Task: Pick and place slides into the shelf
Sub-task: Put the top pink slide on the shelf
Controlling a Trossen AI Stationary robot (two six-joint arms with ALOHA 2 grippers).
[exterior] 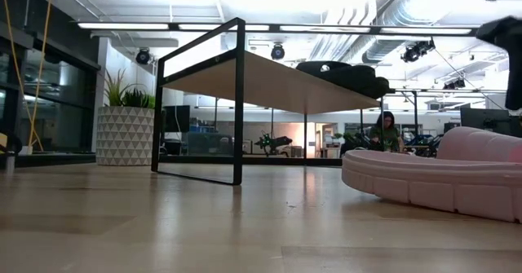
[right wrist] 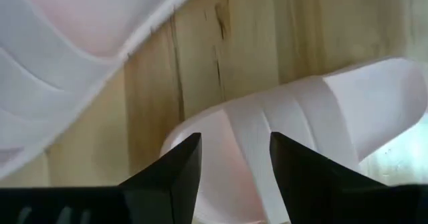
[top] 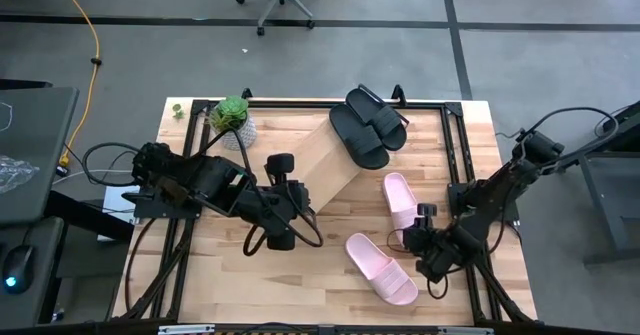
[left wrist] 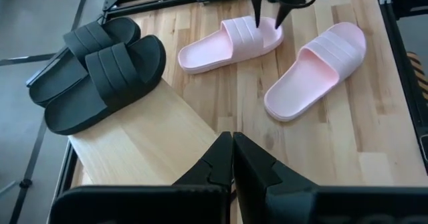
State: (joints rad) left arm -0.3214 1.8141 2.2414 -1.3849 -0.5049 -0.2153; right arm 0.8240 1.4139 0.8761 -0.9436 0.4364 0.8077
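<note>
The right gripper (top: 424, 218) hovers with fingers parted and empty above the light, springy-looking pink slide (top: 402, 201), best pinched across its wide strap (right wrist: 281, 127)

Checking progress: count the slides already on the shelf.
2: both black slides lie side by side on the shelf. The two pink slides lie on the table, near the right gripper.

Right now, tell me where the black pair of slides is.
In the high view the black slides lie side by side on the upper end of the shelf, at the table's far edge, right of the potted plant.
</note>
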